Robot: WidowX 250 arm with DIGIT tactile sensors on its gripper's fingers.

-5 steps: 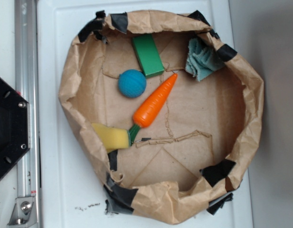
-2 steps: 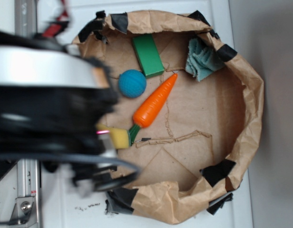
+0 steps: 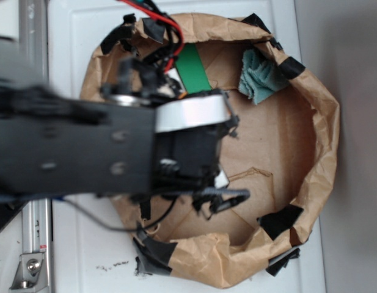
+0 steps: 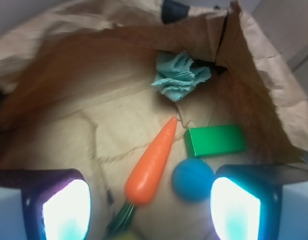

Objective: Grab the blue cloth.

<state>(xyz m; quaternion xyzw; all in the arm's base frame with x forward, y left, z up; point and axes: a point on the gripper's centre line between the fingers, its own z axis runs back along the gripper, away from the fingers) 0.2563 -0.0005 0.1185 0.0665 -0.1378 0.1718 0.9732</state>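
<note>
Your fingers (image 4: 151, 207) stand wide apart with nothing between them; you see one glowing pad (image 4: 66, 210) at each lower corner of the wrist view. Closest to them, in the gap between the pads, lies the orange carrot (image 4: 153, 162), its green stalk end nearest you and its tip pointing away. Just beside the carrot, toward the right-hand pad, sits the blue ball (image 4: 192, 179), and just past the ball lies the green block (image 4: 216, 140), flat on the paper. Farthest from your fingers, beyond the carrot's tip, the blue cloth (image 4: 179, 76) is bunched in ribbed folds against the far wall of the brown paper bag (image 4: 94, 65). From the exterior view, your arm (image 3: 84, 146) covers the bag's left half, while the cloth (image 3: 260, 76) lies uncovered at its upper right rim.
</note>
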